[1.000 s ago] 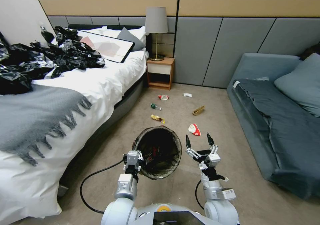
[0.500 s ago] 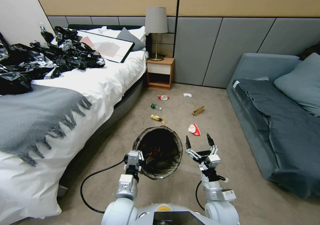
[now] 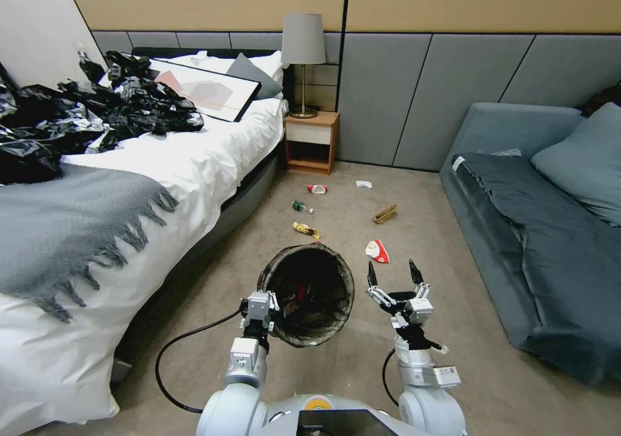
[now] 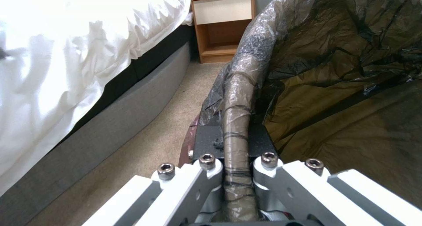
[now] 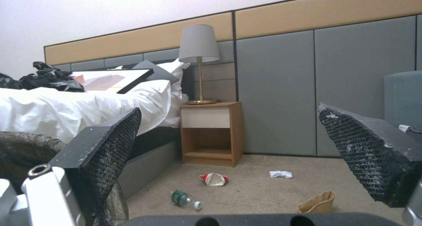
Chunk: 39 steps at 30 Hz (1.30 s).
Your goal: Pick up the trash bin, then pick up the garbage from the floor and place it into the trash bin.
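Gripping the bin (image 3: 307, 294) by its near-left rim, the left gripper (image 3: 260, 308) holds it just off the floor, jaws pinching the lined edge. The right gripper (image 3: 396, 279) hovers just right of the bin, jaws spread wide and empty. With the bin in hand, the litter-collecting step appears under way. A red-and-white wrapper (image 3: 377, 250) lies on the carpet just beyond those jaws, slightly left; reaching it likely calls for a forward, downward move. A yellow wrapper (image 3: 305, 229), bottle (image 3: 301, 207) and brown paper (image 3: 385, 213) lie farther off.
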Motion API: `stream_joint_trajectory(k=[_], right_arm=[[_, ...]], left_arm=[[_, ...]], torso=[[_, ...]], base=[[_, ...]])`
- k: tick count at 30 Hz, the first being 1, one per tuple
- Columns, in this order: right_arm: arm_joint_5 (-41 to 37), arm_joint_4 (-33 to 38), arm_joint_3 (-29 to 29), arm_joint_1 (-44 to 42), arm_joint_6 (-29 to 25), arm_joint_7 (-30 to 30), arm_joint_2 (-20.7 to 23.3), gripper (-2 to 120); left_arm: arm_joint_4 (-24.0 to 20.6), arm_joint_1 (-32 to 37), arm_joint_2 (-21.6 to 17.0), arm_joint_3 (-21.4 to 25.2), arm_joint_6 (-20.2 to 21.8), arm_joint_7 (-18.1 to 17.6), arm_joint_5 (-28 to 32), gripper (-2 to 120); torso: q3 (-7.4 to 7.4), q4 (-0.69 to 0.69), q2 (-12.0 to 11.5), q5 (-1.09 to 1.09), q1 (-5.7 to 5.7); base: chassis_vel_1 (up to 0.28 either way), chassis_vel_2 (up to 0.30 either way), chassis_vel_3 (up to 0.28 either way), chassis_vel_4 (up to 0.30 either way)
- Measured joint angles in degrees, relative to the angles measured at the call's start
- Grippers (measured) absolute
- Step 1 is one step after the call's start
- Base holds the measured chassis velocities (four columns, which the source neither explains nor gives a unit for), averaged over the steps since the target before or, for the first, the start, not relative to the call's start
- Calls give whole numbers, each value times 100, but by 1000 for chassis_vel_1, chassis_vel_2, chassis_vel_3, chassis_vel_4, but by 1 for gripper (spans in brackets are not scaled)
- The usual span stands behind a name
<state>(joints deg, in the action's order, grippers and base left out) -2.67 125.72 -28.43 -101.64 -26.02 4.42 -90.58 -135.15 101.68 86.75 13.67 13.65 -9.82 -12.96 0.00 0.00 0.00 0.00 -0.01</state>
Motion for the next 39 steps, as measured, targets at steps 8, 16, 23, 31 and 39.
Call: stream_joint_trajectory(k=[8,16,23,31,39], right_arm=[[-36,-7,-34,13,-18,2,-1,100],[-58,-49,-28,27,-26,11,-14,100],[-62,-67,-32,39,-35,19,-12,100],[-66,-96,-44,35,-62,33,-9,100],[-65,-118,-44,38,-72,41,-5,100]], left_arm=[[9,-2,12,16,-29,17,-20,1],[25,7,26,17,-39,26,-31,1],[28,7,21,31,-41,26,-33,1],[41,4,6,23,-44,26,-37,1],[41,5,-1,25,-49,24,-41,1]], torso=[[1,0,0,0,1],[1,0,0,1,1],[1,0,0,-1,1],[0,0,0,1,1],[0,1,0,1,1]], base=[[-158,165,168,-164],[-156,157,153,-152],[-127,130,124,-134],[-136,131,143,-139],[-117,134,123,-127]])
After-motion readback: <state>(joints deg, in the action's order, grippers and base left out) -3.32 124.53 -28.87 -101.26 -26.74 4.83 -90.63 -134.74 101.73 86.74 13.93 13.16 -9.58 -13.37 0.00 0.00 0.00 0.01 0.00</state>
